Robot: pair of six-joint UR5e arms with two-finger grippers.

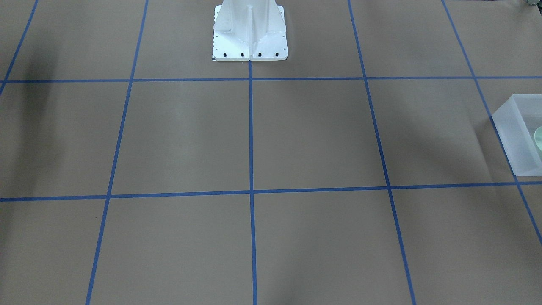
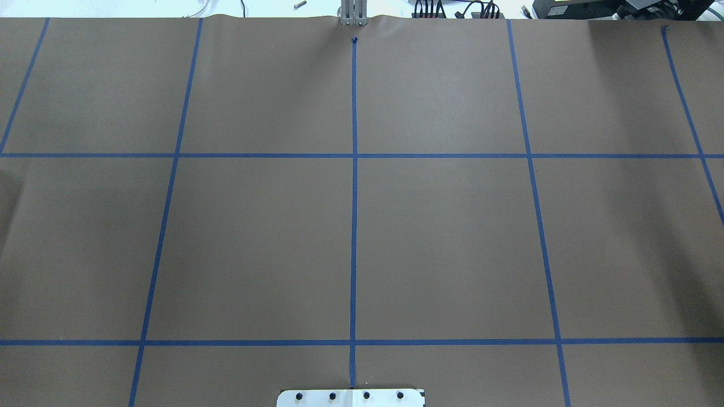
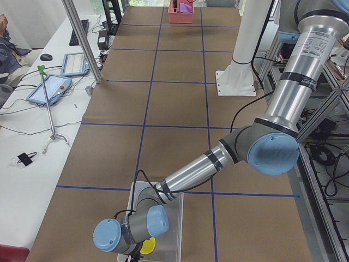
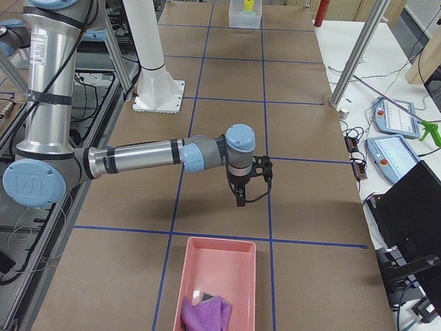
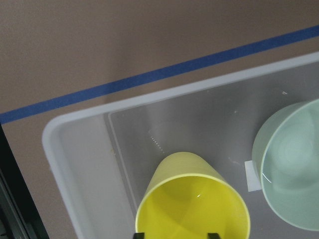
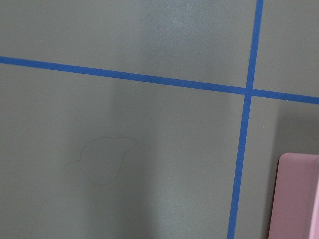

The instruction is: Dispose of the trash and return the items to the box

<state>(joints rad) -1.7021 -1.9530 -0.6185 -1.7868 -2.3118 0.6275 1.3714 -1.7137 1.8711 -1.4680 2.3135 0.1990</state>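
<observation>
The translucent frosted-white box (image 5: 65, 164) stands at the table's end on my left and also shows in the front-facing view (image 1: 514, 135). In it stand a yellow cup (image 5: 192, 204) and the pale sage-green bowl (image 5: 291, 174), side by side. My left gripper (image 5: 176, 235) hangs over the box, right above the cup's near rim. Only its two dark fingertips (image 5: 139, 235) show, set apart, so it looks open. My right gripper (image 4: 248, 183) hangs over bare table near a pink tray (image 4: 217, 276). It is open.
The pink tray holds a purple cloth (image 4: 207, 314), and its corner shows in the right wrist view (image 6: 299, 199). The robot's white base (image 1: 250, 34) stands at the table's middle back. Blue tape lines grid the brown table. Tablets and cables lie on the side bench (image 4: 393, 117).
</observation>
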